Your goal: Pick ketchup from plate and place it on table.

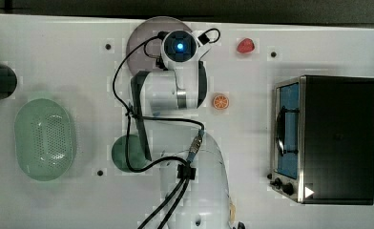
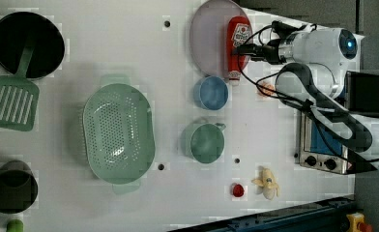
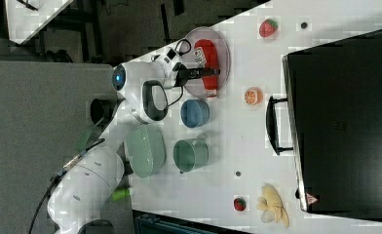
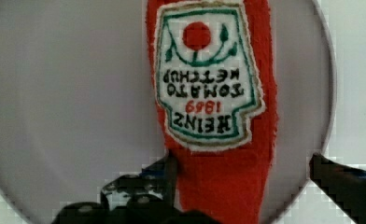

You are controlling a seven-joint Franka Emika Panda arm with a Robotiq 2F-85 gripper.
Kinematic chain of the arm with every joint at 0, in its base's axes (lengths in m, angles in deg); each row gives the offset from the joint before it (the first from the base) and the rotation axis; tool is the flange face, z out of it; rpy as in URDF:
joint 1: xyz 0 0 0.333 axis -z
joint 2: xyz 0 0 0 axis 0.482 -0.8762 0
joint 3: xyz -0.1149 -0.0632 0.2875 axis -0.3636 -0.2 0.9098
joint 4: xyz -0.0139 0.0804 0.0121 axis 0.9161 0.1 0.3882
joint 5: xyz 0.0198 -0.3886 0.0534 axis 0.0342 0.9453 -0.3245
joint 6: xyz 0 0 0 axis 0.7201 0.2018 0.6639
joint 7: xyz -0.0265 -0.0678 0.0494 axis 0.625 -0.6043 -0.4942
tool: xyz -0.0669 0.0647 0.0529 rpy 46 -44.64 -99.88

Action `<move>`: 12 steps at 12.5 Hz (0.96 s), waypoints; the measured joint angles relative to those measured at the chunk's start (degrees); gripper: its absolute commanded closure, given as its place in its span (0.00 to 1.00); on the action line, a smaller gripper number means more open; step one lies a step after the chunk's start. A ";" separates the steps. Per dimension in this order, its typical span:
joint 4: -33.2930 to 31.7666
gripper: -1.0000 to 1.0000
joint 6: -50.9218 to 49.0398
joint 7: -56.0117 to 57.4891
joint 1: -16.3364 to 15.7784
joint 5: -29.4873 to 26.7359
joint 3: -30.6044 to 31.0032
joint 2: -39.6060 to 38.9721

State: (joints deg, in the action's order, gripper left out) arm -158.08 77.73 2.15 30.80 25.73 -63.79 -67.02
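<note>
The ketchup (image 4: pixel 204 79), a red bottle with a white label, lies on its side on the pale mauve-grey plate (image 4: pixel 69 93). In the left view the ketchup (image 2: pixel 239 30) rests along the plate's (image 2: pixel 207 34) right part. My gripper (image 4: pixel 244 165) is open and straddles the bottle's lower body. One finger (image 4: pixel 169 168) touches its side and the other finger (image 4: pixel 340 179) stands apart over the plate's rim. The right view shows the gripper (image 3: pixel 212 73) across the ketchup (image 3: pixel 206 48) on the plate (image 3: pixel 223 53). In the top view my wrist covers the plate (image 1: pixel 140 38) on the white table (image 1: pixel 56 52).
A blue bowl (image 2: pixel 211 93) sits just beside the plate, with a green cup (image 2: pixel 206 142) beyond it and a green colander (image 2: pixel 119 133). An orange slice (image 1: pixel 220 101), a strawberry (image 1: pixel 245 46) and a toaster oven (image 1: pixel 326 138) lie toward the top view's right.
</note>
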 measured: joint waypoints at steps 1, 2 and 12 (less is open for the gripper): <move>0.06 0.00 0.76 0.08 0.10 -0.07 0.30 -0.22; 0.06 0.00 2.15 0.34 0.06 0.13 0.38 -0.45; 0.78 0.39 8.64 0.45 -0.12 -0.12 0.12 -3.39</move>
State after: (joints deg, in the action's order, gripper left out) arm -157.29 86.37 2.60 30.68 25.61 -63.67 -70.40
